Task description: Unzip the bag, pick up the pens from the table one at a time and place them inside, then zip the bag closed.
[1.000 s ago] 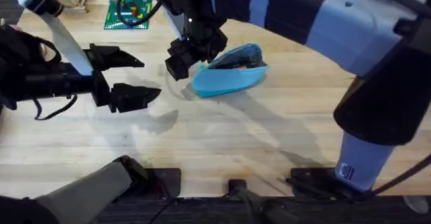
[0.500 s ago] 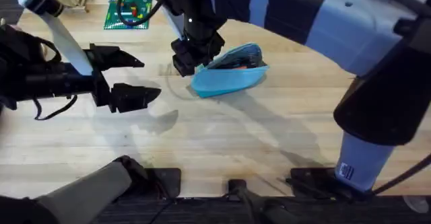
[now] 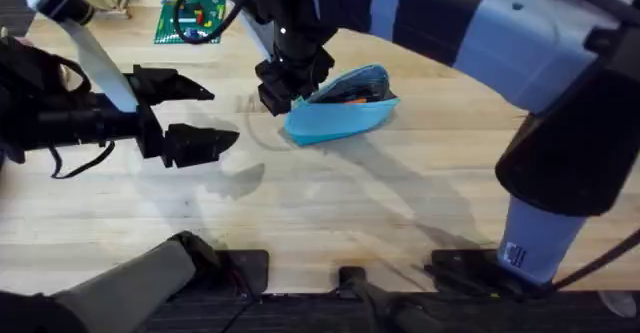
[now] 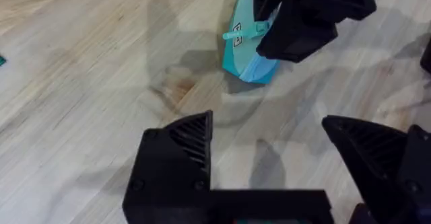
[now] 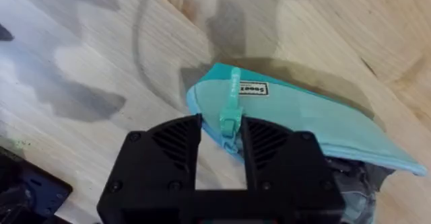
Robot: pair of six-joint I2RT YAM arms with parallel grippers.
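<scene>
Closing on the teal zipper pull (image 5: 231, 109) between partly open fingers, the right end effector (image 3: 283, 81) sits at the light blue bag's (image 3: 340, 116) 9 o'clock end, mid-desk (image 3: 330, 203). The left end effector (image 3: 205, 113) hovers wide open, empty, farther toward 9 o'clock.

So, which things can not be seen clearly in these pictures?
- Overhead: the right claw covers the near end of the light blue fabric pouch.
- Overhead: the orange and dark items in the pouch's opening are too small to identify.
- Right wrist: the fingers hide the zipper's lower part.
</scene>
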